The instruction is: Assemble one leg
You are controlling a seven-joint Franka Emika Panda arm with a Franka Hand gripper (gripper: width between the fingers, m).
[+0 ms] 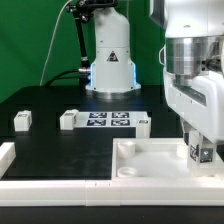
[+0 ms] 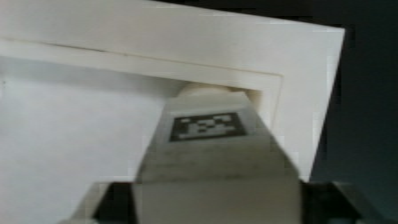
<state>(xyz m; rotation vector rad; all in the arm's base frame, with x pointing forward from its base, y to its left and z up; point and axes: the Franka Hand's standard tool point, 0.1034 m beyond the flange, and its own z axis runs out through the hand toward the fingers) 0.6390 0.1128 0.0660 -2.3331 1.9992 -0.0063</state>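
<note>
The leg (image 1: 199,152) is a small white block with a black-and-white tag. It is held upright in my gripper (image 1: 201,150) at the exterior view's right. It stands over the near right corner of the large white tray-like part (image 1: 150,158). In the wrist view the leg (image 2: 214,150) fills the gap between the dark fingers (image 2: 111,205). Its far end reaches a corner socket of the tray-like part (image 2: 89,120). I cannot tell whether the end is seated in the socket. My gripper (image 2: 214,206) is shut on the leg.
Three more small white legs lie on the black table: one far left (image 1: 22,120), two (image 1: 68,119) (image 1: 141,122) at the ends of the marker board (image 1: 105,120). A white rail (image 1: 8,158) borders the front left. The robot base (image 1: 110,60) stands behind.
</note>
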